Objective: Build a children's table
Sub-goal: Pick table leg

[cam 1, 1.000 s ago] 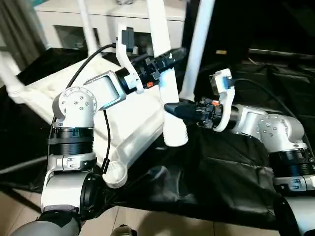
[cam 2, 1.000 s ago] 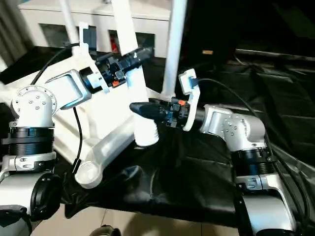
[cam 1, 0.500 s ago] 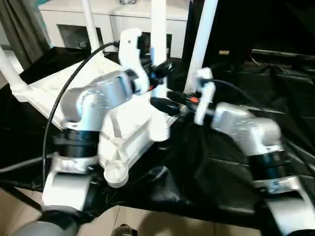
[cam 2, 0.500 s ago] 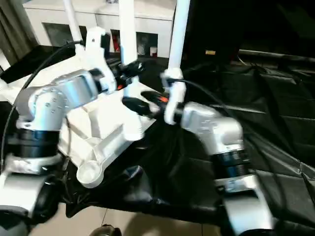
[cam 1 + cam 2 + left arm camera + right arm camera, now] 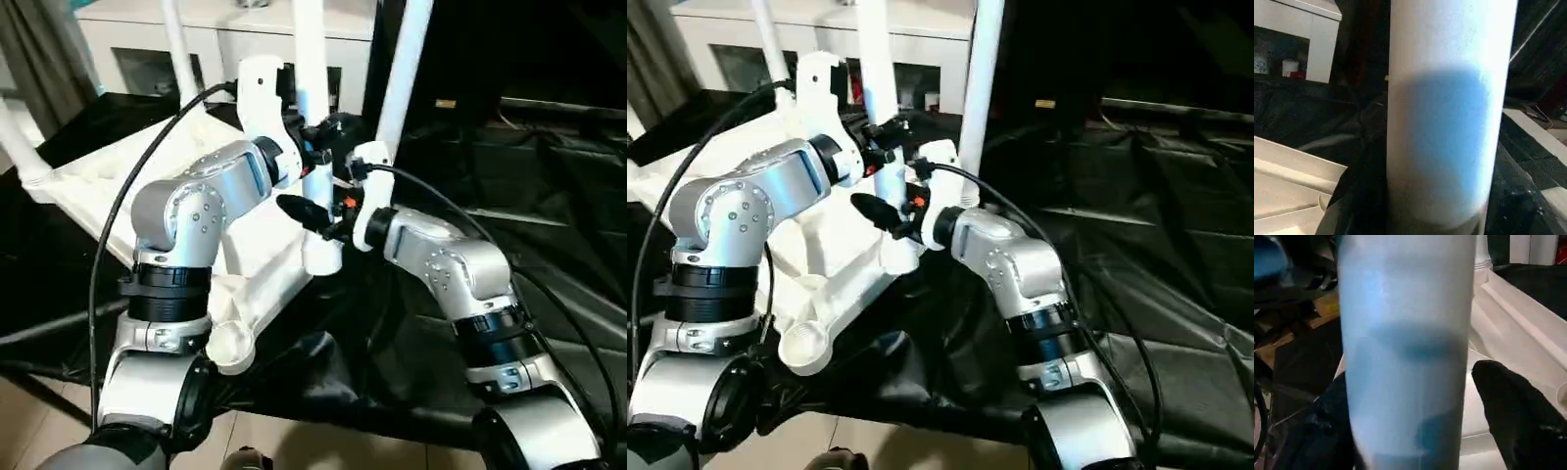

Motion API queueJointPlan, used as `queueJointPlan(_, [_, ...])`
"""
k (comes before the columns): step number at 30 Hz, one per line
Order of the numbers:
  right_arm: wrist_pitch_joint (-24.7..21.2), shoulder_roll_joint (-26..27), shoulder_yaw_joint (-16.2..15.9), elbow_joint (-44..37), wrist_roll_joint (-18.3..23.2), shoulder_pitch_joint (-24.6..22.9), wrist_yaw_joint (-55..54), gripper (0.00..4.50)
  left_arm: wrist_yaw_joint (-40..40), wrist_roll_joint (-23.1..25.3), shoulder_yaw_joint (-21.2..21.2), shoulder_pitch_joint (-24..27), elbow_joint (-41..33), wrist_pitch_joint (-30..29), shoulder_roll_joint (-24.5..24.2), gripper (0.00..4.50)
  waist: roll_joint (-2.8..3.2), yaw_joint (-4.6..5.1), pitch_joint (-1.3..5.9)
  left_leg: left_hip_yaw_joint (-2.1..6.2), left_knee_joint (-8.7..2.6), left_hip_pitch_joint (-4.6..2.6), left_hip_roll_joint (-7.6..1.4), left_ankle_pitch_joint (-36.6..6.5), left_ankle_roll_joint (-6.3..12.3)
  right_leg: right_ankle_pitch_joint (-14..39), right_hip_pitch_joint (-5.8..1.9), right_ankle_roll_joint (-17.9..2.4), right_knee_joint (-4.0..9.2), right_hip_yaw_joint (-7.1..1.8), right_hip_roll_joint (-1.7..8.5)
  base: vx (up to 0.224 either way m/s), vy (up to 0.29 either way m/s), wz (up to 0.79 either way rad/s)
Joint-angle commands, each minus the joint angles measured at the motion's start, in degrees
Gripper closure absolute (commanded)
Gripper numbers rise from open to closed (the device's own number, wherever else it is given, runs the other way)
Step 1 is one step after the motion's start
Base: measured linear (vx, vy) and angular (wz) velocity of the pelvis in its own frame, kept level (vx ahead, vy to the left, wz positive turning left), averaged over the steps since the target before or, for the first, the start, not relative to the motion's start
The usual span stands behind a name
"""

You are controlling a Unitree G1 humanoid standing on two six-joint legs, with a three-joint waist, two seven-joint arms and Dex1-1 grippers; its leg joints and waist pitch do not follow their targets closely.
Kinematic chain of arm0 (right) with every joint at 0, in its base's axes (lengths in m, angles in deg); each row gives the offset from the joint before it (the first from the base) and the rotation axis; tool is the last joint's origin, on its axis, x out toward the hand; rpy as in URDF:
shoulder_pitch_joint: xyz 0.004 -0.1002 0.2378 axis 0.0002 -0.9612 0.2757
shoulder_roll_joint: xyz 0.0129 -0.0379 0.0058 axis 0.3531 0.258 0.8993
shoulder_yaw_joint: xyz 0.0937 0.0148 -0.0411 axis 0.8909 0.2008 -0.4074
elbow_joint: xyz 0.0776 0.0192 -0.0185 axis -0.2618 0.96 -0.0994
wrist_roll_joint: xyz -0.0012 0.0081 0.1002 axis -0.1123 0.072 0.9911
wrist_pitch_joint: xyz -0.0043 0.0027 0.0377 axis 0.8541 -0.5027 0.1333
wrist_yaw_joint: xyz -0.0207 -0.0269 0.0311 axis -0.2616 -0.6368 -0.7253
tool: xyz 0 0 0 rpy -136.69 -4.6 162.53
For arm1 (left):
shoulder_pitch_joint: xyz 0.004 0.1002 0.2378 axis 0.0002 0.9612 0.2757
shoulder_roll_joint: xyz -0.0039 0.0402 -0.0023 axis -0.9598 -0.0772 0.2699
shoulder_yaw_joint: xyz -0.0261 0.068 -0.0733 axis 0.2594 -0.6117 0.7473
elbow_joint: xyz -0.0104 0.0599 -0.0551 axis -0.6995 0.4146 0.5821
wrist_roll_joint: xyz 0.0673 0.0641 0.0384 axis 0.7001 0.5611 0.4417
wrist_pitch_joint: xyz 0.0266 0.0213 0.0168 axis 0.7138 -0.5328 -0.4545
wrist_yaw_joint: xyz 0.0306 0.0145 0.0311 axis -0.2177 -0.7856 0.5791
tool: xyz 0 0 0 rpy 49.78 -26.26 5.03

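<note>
We see table top inverted, upper left of frame, sockets up. Left jaws clamp leg upright, right jaws still closing around it, frame centre, presumably steadying it for socket.

Even indoor light, sharp head views; the wrist views' white leg looms blurred, blue-shadowed.

A white cabinet stands behind black sheeting over tiled floor.
</note>
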State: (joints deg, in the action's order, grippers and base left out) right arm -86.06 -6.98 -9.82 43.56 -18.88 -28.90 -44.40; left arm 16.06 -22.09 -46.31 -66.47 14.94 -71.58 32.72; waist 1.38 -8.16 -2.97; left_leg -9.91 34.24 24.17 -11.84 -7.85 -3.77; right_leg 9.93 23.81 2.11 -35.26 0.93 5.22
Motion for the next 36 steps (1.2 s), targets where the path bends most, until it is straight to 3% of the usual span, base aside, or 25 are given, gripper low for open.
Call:
queueJointPlan(1, [-1.15,-0.96,0.71,-0.14,-0.35,0.22,-0.20,1.41,-0.05,0.98,0.03,-0.12,-1.50,0.69,-0.87,2.65,-0.18,0.25,4.72,-0.02,-4.13,-2.10,0.18,-13.41,-4.74,7.20,-2.32,-6.79,3.46,-0.23,1.00,0.000,0.000,0.00])
queueJointPlan(2, [-1.73,-1.01,0.79,-0.65,0.20,-0.13,0.81,1.65,-0.13,1.19,-0.30,0.18,-2.00,0.69,-0.91,2.65,-0.05,0.22,4.69,-0.03,-4.10,-2.09,0.21,-13.36,-4.69,7.07,-2.33,-6.93,3.46,-0.24,1.03,0.000,0.000,0.00])
queueJointPlan(4, [-2.09,-1.02,0.91,-1.09,0.83,-0.36,1.95,1.70,-0.59,1.37,-0.60,0.45,-2.28,0.95,-0.99,2.65,-0.12,0.24,4.70,-0.02,-4.12,-2.08,0.19,-13.40,-4.59,7.06,-2.40,-7.03,3.46,-0.24,1.06,0.000,0.000,0.00])
queueJointPlan(5, [-2.28,-1.06,1.16,-1.34,1.57,-0.45,2.82,1.73,-1.38,1.47,-1.04,0.63,-2.34,1.19,-1.32,2.30,0.17,0.16,4.68,0.02,-4.14,-2.10,0.21,-13.82,-4.54,7.58,-2.34,-7.00,3.53,-0.24,1.09,0.000,0.000,0.00])
queueJointPlan(6, [-2.28,-1.06,1.16,-1.34,1.57,-0.45,2.82,1.79,-1.38,1.47,-1.04,0.63,-2.34,1.19,-1.32,2.09,0.08,0.25,4.64,-0.03,-4.17,-2.14,0.19,-14.23,-4.53,7.97,-2.29,-6.96,3.63,-0.24,1.05,0.000,0.000,0.00])
queueJointPlan(7, [-3.00,-1.58,1.70,-2.48,4.16,-0.78,6.42,2.03,-4.28,1.11,-1.74,1.20,-2.55,1.99,-2.24,1.95,0.27,0.22,4.66,0.04,-4.17,-2.22,0.18,-14.49,-4.55,8.07,-2.29,-6.99,3.62,-0.24,1.04,0.000,0.000,0.00])
queueJointPlan(9, [-4.13,-2.41,2.27,-3.77,6.67,-1.21,9.84,2.10,-5.82,-0.09,-0.92,1.60,-2.38,2.27,-2.33,1.93,0.10,0.20,4.68,0.01,-4.14,-2.25,0.18,-14.67,-4.19,7.62,-2.42,-7.16,3.59,-0.22,0.97,0.000,0.000,0.00])
queueJointPlan(11, [-5.00,-3.78,2.63,-5.26,9.21,-1.90,14.35,2.15,-7.95,-1.92,0.83,1.79,-1.82,3.53,-2.03,1.85,0.16,-0.03,4.70,0.02,-4.13,-2.22,0.07,-14.00,-3.97,6.03,-2.46,-7.96,3.48,-0.20,1.00,0.000,0.000,0.00])
queueJointPlan(12, [-5.07,-4.44,2.68,-5.91,10.14,-2.26,16.39,2.43,-8.98,-3.00,1.78,1.80,-1.57,4.01,-1.81,1.57,0.12,-0.02,4.65,-0.04,-4.08,-2.17,0.16,-14.01,-3.95,5.95,-2.52,-8.30,3.47,-0.18,1.02,0.000,0.000,0.00])
queueJointPlan(13, [-5.44,-6.59,3.38,-8.07,13.92,-3.61,24.05,2.50,-15.05,-8.76,4.95,2.22,-1.73,3.65,-1.76,1.52,-0.03,-0.16,4.69,-0.12,-3.99,-2.19,0.21,-14.02,-3.54,5.77,-2.66,-9.08,3.54,-0.17,1.10,0.000,0.000,0.00])
queueJointPlan(14, [-6.52,-7.51,3.55,-8.58,15.44,-3.91,26.72,2.51,-17.25,-10.81,5.77,2.35,-1.74,2.52,-2.20,1.51,-0.04,-0.33,4.76,-0.16,-3.91,-2.16,0.19,-13.53,-3.09,4.84,-2.83,-10.02,3.27,-0.16,1.09,0.000,0.000,0.00])
queueJointPlan(16, [-7.30,-7.99,3.61,-8.67,16.26,-3.96,28.02,2.56,-18.45,-11.75,6.02,2.41,-1.67,1.77,-2.58,1.51,-0.06,-0.22,4.75,-0.18,-3.85,-2.16,0.20,-13.50,-2.36,4.96,-2.68,-11.05,3.19,-0.09,1.02,0.000,0.000,0.00])
queueJointPlan(18, [-8.02,-11.26,1.53,-9.07,16.14,-4.71,32.91,2.62,-25.39,-14.19,4.81,3.25,-2.64,-0.05,-4.95,1.51,-0.11,-0.19,4.55,-0.21,-3.97,-2.17,0.14,-14.31,-2.16,7.80,-2.66,-11.21,3.36,-0.12,1.12,0.000,0.000,0.00])
queueJointPlan(22, [-8.49,-12.63,0.73,-8.98,16.01,-5.02,34.66,2.63,-26.33,-14.12,3.92,3.12,-2.34,-1.77,-5.79,1.51,-0.11,-0.06,4.38,-0.18,-4.09,-2.35,-0.01,-16.09,-2.72,11.62,-2.32,-10.40,3.70,-0.25,1.25,0.000,0.000,0.00])
queueJointPlan(23, [-8.50,-13.18,0.51,-8.74,15.95,-4.94,35.52,2.63,-26.70,-14.50,3.54,3.00,-1.94,-2.89,-6.22,1.80,-0.16,-0.04,4.39,-0.14,-4.11,-2.31,0.00,-16.15,-2.93,12.14,-2.37,-10.20,3.70,-0.25,1.28,0.000,0.000,0.00])
queueJointPlan(28, [-7.68,-13.94,0.30,-7.99,15.14,-4.63,36.98,2.64,-26.81,-15.28,3.55,3.09,-1.56,-3.04,-6.14,2.13,0.00,-0.13,4.56,-0.07,-4.05,-2.31,-0.04,-15.46,-3.21,10.29,-2.33,-10.46,3.50,-0.22,1.17,0.000,0.000,0.00])
queueJointPlan(33, [-5.92,-14.17,-0.10,-7.88,13.76,-4.58,36.90,2.64,-26.14,-13.77,3.62,2.77,-1.07,-0.74,-5.93,2.53,-0.19,-0.25,4.67,-0.18,-3.87,-2.18,0.04,-13.66,-2.74,7.89,-2.56,-11.02,3.33,-0.19,1.20,0.000,0.000,0.00])
queueJointPlan(36, [-3.78,-13.56,-0.88,-5.79,10.24,-4.28,33.53,2.64,-24.89,-8.74,0.49,3.08,-1.86,2.63,-6.58,2.66,-0.21,-0.12,4.62,-0.17,-3.90,-2.19,-0.01,-13.67,-2.65,8.85,-2.54,-10.56,3.47,-0.19,1.26,0.000,0.000,0.00])
